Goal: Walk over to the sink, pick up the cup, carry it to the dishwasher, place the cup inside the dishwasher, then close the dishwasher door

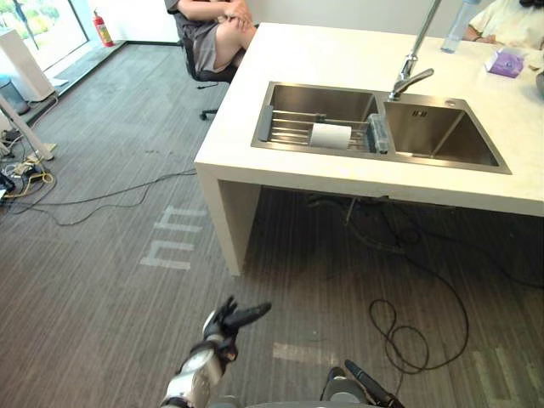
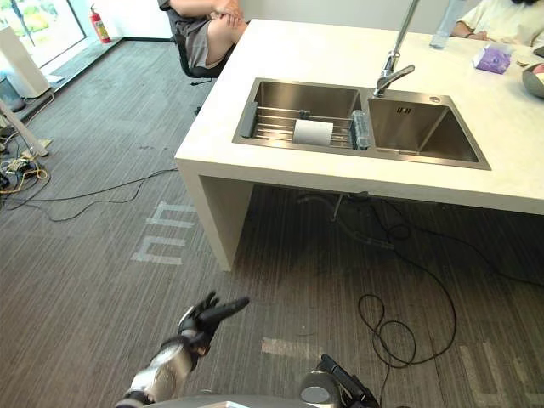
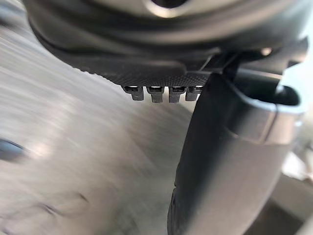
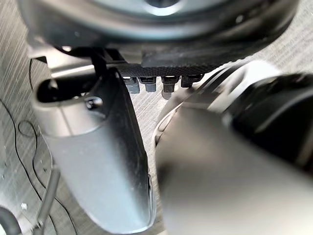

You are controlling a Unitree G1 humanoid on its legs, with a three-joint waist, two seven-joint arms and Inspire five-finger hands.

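SINK STILL TO BE REACHED: a white cup [image 1: 330, 136] lies on its side on the wire rack [image 1: 289, 127] in the left basin of the steel sink [image 1: 442, 140]. It rests around the middle of the basin, toward its front edge. The sink is set into a pale counter [image 1: 340, 53]. Grey carpet [image 1: 110, 280] lies between the counter's near edge and the robot's left hand [image 1: 223, 325], whose fingers [image 1: 252, 312] are loosely spread and empty. The right hand [image 1: 367, 385] sits at the bottom edge; its wrist view shows relaxed fingertips [image 4: 146, 84] and a straight thumb [image 4: 98, 161] holding nothing. A person [image 1: 217, 30] sits at the counter's far left corner. The right eye view shows more of a grey rounded object [image 2: 535, 79] near a purple tissue pack [image 2: 493, 58].
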